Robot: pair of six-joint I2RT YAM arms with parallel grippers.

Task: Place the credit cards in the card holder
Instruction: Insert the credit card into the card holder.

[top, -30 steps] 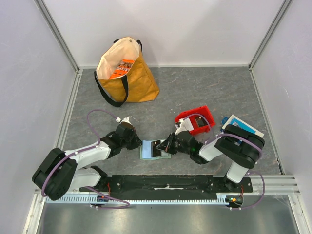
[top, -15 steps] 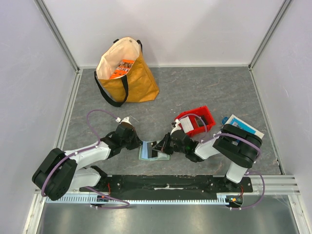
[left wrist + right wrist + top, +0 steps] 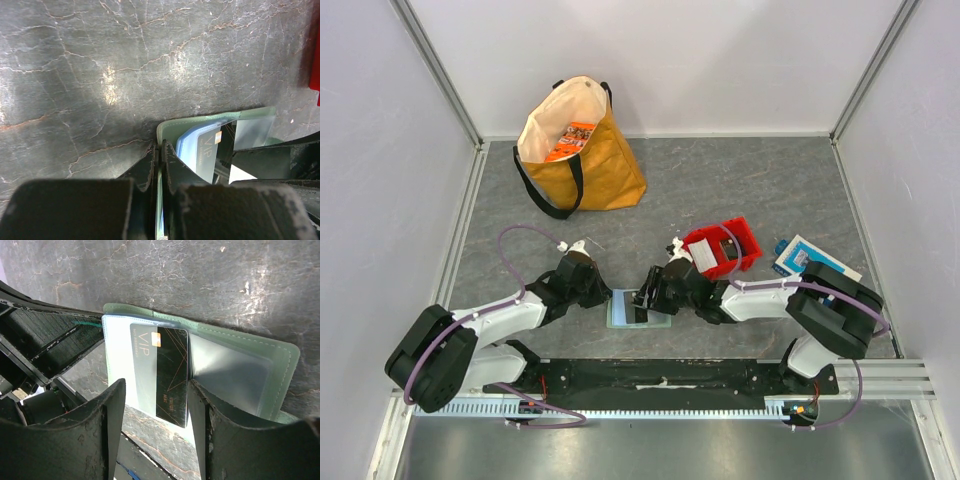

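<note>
Spanning workspace: grey stone-look table (image 3: pixel 740 190). Yellow tote bag (image 3: pixel 582 150) stands toward far-left corner. Red bin (image 3: pixel 722 248) sits mid-table, right of centre. Blue-and-white box (image 3: pixel 812 258) lies nearer right edge. Left gripper (image 3: pixel 160 150) pinched tight on left edge of pale-green card holder (image 3: pixel 638 312). Holder lies open near middle of table's near edge, between both grippers. Right gripper (image 3: pixel 157 387) spread wide, fingers either side of dark VIP credit card (image 3: pixel 167 375), not clamping it. Card lies flat on holder's inner page, partly hazed under clear pocket.
</note>
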